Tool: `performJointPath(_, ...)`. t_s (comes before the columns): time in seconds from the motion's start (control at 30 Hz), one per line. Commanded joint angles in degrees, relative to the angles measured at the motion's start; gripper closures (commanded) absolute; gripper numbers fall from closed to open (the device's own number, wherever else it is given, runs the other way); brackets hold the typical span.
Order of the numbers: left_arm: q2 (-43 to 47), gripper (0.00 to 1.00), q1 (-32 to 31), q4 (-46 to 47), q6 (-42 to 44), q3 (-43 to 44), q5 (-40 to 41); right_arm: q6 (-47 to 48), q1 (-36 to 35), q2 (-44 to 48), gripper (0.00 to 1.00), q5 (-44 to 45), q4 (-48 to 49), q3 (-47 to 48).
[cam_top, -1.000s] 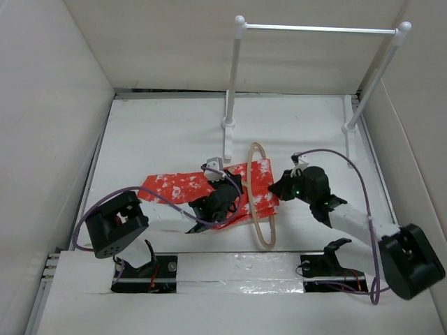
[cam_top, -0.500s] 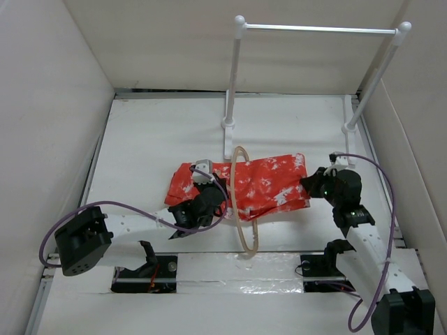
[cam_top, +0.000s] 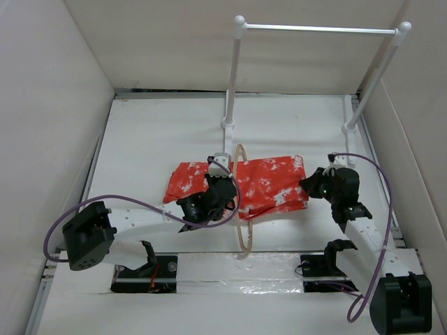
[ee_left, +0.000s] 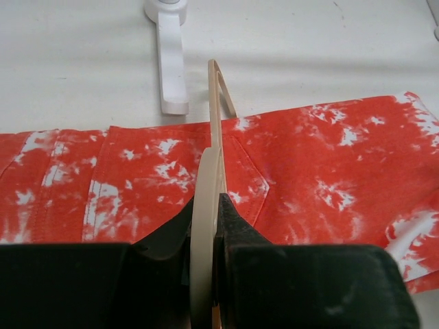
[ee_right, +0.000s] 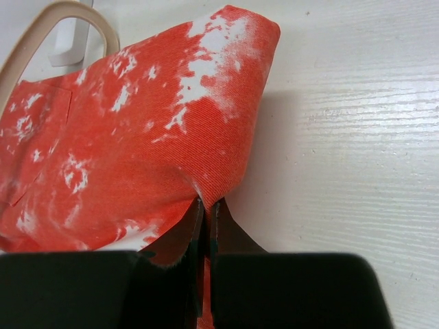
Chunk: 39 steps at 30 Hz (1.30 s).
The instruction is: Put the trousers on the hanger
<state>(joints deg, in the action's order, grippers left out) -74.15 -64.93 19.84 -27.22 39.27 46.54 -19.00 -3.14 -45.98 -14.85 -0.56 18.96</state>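
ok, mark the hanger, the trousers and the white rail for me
hanger (ee_left: 208, 185), left wrist view, on its beige edge.
trousers (cam_top: 269, 183), top view, cloth right of the hanger.
white rail (cam_top: 318, 29), top view, middle of the crossbar.

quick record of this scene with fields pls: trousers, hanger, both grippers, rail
trousers: lying spread flat on the table, red-orange with white blotches
hanger: stands on edge, crossing the trousers near their middle; cannot tell whether the cloth passes through it
left gripper: shut on the hanger's lower part
right gripper: shut on the right edge of the trousers
rail: white, on two posts at the far side, nothing hung on it
task status: trousers not yet draped on the hanger
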Motion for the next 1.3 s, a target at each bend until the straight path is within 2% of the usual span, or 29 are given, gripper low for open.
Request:
performJointPath(0.0,0.23,1.00,0.24,-2.26,5.60,2.48,5.13,-0.77,1.72,0.10,1.00,0.01,6.18,2.04)
performJointPath(0.17,-1.52,1.00,0.24,-2.16,6.22,3.26,5.75,0.28,1.73,1.24,1.00,1.04,1.62,5.82)
performJointPath(0.33,-0.21,1.00,0.24,-1.29,8.23,4.24,5.13,1.25,2.43,-0.43,1.00,3.25,1.53,5.21)
performJointPath(0.43,0.84,1.00,0.24,-3.22,9.03,5.73,6.19,1.25,3.84,-2.45,1.00,2.11,3.62,3.98)
performJointPath(0.5,1.81,1.00,0.24,-2.44,9.03,6.17,4.18,1.34,3.84,-3.50,0.98,0.36,3.98,3.63)
performJointPath(0.6,3.04,1.00,-0.29,-3.04,7.55,8.27,3.03,1.34,3.84,-3.95,0.83,-1.31,5.74,3.45)
performJointPath(0.67,3.84,1.00,-0.29,-2.87,6.75,9.16,0.75,3.17,3.84,-2.81,0.74,-1.93,2.16,5.02)
performJointPath(0.7,4.01,1.00,-0.29,-1.83,6.83,10.12,0.13,3.62,3.84,-1.93,0.62,-2.81,0.92,6.86)
performJointPath(0.77,3.75,1.00,-0.29,-2.87,6.40,12.31,-1.63,4.58,3.84,2.10,0.46,-3.95,-3.91,8.98)
performJointPath(0.8,3.75,1.00,-0.29,-4.18,5.87,14.33,-2.33,4.76,3.23,3.77,0.33,-4.65,-5.40,10.12)
performJointPath(0.87,3.92,1.00,-0.29,-4.37,5.34,15.92,-3.65,4.77,1.04,8.52,0.23,-5.01,-9.98,13.46)
performJointPath(0.97,3.66,1.00,-0.29,-5.59,5.69,19.70,-3.57,0.56,-5.54,12.75,0.04,-5.62,-10.79,14.44)
performJointPath(1.0,3.40,1.00,-0.29,-5.51,5.69,21.01,-3.30,-1.28,-8.00,13.19,0.02,-6.58,-9.91,14.00)
performJointPath(1.03,3.31,1.00,-0.29,-4.99,5.78,21.37,-3.39,-3.39,-10.81,13.54,0.02,-6.51,-6.77,13.30)
performJointPath(1.07,2.79,1.00,-0.29,-4.37,5.95,21.73,-3.56,-7.93,-17.36,14.07,0.02,-5.98,-4.74,11.47)
performJointPath(1.17,0.59,1.00,-0.82,-4.98,6.13,24.53,-4.01,-14.72,-28.29,13.81,0.05,2.26,3.44,9.34)
performJointPath(1.2,0.32,1.00,-0.82,-5.42,5.61,25.33,-4.01,-15.44,-34.85,11.63,0.09,7.59,4.68,9.25)
performJointPath(1.27,-0.03,1.00,-0.82,-4.46,5.51,25.25,-5.05,-16.67,-40.52,8.11,0.09,12.55,7.84,10.21)
